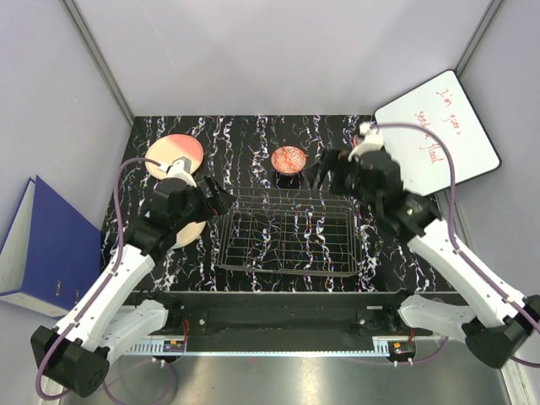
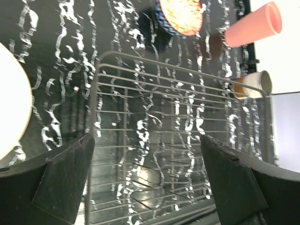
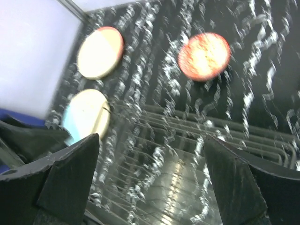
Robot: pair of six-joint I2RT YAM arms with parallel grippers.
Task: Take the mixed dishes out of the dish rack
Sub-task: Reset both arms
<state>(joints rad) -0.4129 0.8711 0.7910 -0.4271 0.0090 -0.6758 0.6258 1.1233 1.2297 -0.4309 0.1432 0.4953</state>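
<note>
Your left gripper and right gripper both hang over the dish rack, jaws spread wide and holding nothing. A light blue plate lies just left of the rack, with a pink-and-cream plate beyond it. The patterned bowl sits past the far rail. A pink cup and a cream cup lie tipped by the far right corner, hidden from above by your right arm.
</note>
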